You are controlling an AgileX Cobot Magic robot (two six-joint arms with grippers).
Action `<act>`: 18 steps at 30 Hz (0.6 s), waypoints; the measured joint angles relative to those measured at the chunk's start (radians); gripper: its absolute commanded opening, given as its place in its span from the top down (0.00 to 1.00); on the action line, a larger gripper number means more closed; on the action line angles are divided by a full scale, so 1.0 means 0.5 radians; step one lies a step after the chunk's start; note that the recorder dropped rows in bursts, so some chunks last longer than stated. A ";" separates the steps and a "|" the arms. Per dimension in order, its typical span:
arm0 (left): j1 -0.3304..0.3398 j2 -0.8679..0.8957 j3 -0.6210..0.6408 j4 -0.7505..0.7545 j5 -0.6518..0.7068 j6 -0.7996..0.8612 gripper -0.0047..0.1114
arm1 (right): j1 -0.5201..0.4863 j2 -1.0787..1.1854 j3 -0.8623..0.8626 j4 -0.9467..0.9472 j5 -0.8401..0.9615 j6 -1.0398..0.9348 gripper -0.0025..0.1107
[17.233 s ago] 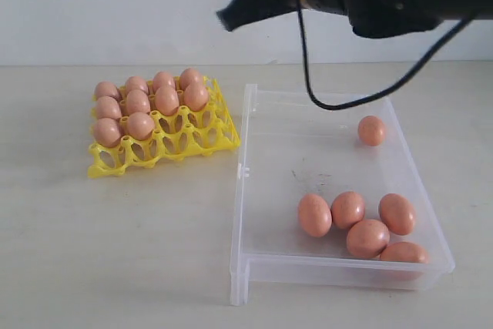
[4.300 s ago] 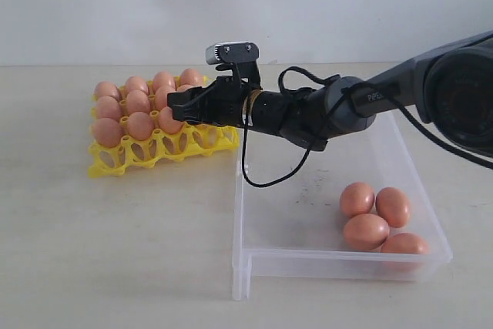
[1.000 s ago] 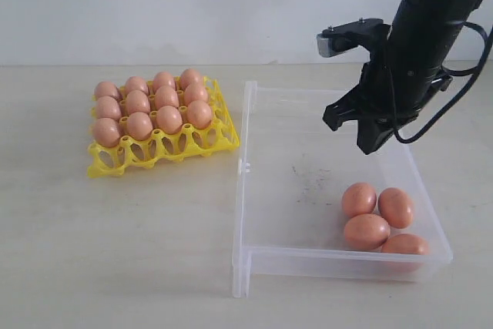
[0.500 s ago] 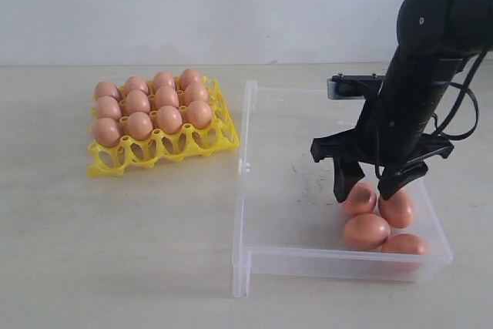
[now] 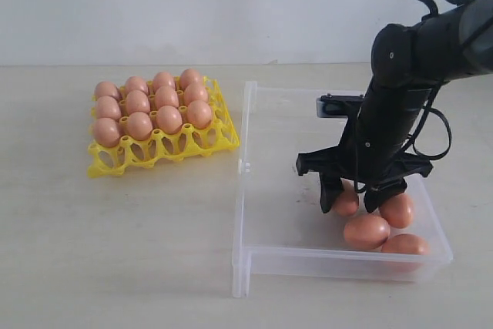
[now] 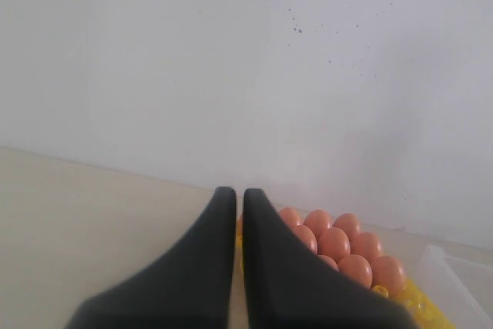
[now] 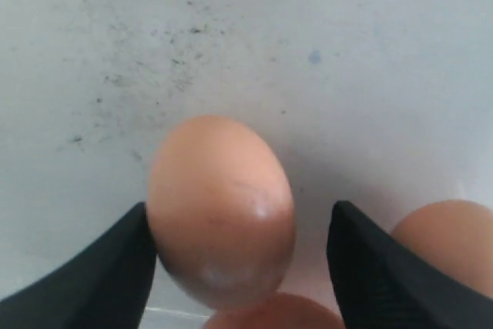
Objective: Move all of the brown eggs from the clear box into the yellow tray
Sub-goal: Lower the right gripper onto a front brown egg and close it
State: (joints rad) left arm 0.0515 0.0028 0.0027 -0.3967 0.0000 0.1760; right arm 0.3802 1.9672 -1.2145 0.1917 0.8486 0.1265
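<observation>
A pale beige table (image 5: 115,267) with a faint streaky grain fills the near and middle ground, matte under soft, even light that casts only weak shadows. Along its far edge rises a plain off-white wall (image 5: 154,5); the left wrist view shows small dark specks (image 6: 296,30) on it

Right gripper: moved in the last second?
Yes. The right gripper has come down from over the far half of the clear box to its floor, open around a brown egg.
</observation>
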 measured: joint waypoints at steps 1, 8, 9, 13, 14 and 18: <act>0.000 0.000 0.000 0.000 0.000 0.000 0.93 | 0.000 0.008 0.000 -0.005 -0.023 -0.005 0.48; 0.000 0.000 0.000 0.000 0.000 0.000 0.93 | 0.000 0.029 0.000 -0.018 -0.175 -0.282 0.48; 0.000 0.000 0.000 0.000 0.000 0.000 0.93 | 0.000 0.029 0.000 -0.018 -0.194 -0.306 0.48; 0.000 0.000 0.000 0.000 0.000 0.000 0.93 | 0.001 0.029 0.000 -0.022 -0.253 -0.339 0.48; 0.000 0.000 0.000 0.000 0.000 0.000 0.93 | 0.001 0.029 0.000 -0.022 -0.261 -0.342 0.48; 0.000 0.000 0.000 0.000 0.000 0.000 0.93 | 0.001 0.060 0.000 -0.057 -0.242 -0.388 0.48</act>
State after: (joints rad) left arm 0.0515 0.0028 0.0027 -0.3967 0.0000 0.1760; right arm 0.3805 1.9973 -1.2145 0.1633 0.7275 -0.0676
